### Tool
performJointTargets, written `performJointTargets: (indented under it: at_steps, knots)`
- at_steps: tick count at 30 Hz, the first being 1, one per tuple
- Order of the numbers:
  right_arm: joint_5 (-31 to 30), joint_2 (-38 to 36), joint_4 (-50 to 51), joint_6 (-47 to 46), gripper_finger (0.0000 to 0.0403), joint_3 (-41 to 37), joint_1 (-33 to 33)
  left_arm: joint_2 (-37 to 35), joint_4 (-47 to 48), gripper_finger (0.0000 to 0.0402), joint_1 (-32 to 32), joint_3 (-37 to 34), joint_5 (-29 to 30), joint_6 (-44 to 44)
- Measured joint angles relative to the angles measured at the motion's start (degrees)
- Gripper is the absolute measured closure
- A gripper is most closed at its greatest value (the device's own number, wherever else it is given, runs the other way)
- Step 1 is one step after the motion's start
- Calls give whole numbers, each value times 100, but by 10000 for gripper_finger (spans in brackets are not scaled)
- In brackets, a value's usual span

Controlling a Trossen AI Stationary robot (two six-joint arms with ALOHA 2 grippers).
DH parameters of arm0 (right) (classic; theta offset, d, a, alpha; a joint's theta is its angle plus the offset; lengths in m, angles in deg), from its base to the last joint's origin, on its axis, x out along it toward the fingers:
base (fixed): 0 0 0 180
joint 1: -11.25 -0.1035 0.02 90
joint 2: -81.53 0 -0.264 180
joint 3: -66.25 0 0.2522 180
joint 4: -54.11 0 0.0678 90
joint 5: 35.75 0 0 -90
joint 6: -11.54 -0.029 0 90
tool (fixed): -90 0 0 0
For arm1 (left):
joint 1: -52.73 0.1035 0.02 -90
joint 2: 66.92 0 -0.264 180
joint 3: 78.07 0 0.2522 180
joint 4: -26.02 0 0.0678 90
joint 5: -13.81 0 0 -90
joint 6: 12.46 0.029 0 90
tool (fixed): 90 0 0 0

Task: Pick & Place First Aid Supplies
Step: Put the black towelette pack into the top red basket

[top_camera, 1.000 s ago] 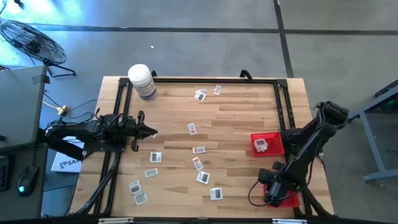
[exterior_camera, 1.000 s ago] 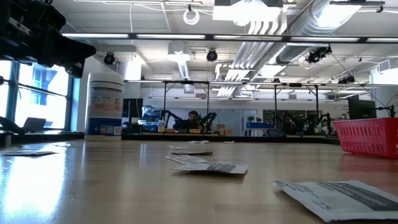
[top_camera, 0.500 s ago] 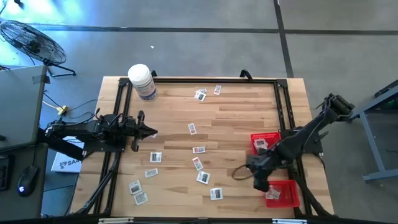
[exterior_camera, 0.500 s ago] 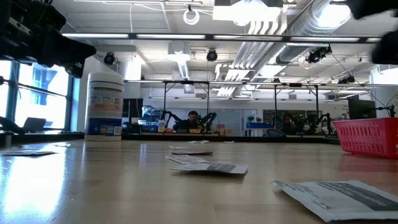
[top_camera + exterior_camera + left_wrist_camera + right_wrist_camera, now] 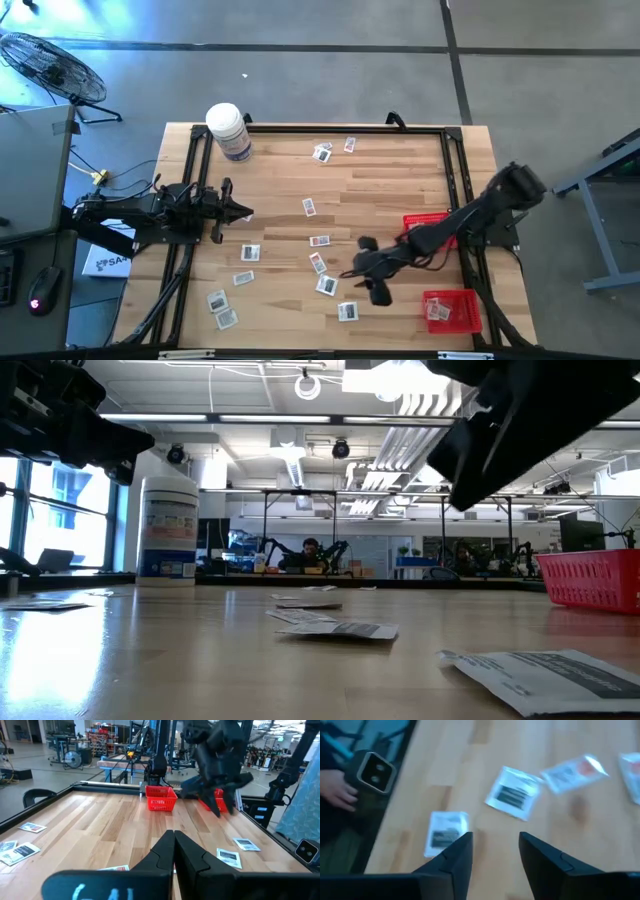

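Item: first aid packets, small flat white-grey rectangles, scattered loose over table; two lie just ahead of right gripper in its wrist view, one nearly under left finger, one a bit farther out, a third w/ reddish print beyond. Right gripper hangs above the near-edge cluster, fingers spread, nothing between them. Two red baskets behind it toward right arm's base: one mid-table holding a packet, one at near corner also holding a packet. Left gripper parked well apart at far-left side, fingers pressed together, idle. Risks (judgement): packets thin and flat on wood, so fingers may skid over one or push it away instead of pinching; two close neighbours could be caught together; descent slightly off-centre probably nudges packet toward table edge; cable loop trailing near right wrist might drag a packet. Other: white bottle, purple label, upright at far-left corner, clear of work area. Surface: light wood plank top, black frame rails around. Room: grey concrete floor, fan and desk w/ mouse off left side; low view shows open lab w/ other rigs, ceiling ducts, a person seated far back; a hand shows beside table edge in right wrist view.
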Motion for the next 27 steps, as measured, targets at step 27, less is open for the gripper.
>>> performJointTargets:
  at_steps: [27]
  knots:
    - [-787,1968,-805,926,245,787,-398,-1,0,401,0,0,-1,1]
